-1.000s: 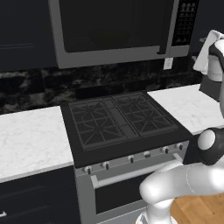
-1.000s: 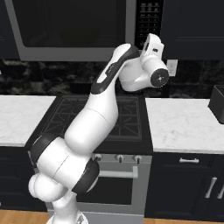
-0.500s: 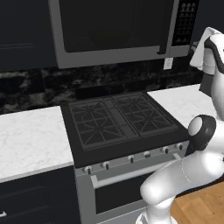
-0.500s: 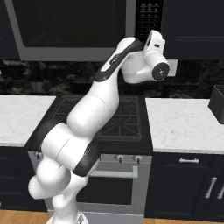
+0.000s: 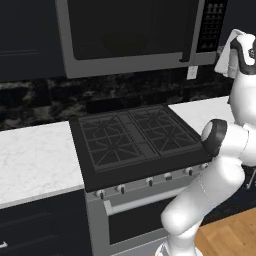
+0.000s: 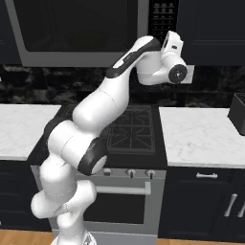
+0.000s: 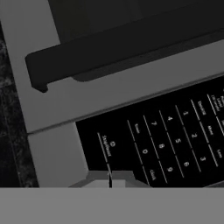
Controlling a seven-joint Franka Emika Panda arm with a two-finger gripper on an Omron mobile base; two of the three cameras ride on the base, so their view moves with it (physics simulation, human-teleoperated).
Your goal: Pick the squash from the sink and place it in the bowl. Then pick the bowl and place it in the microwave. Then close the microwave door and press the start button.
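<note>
Black keypad point(image 7: 175, 131) glass spreads just ahead of the claw point(image 7: 110, 180), whose jaws, wide apart a second ago, are now pressed together into one blunt tip just below the start/reset key point(image 7: 107, 146). The microwave door point(image 5: 125, 35) sits shut, to the claw's left. Judging from this, only the press remains.

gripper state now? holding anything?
Two-finger gripper: shut, holding nothing, fingertips together right at the microwave's black keypad strip.
</note>
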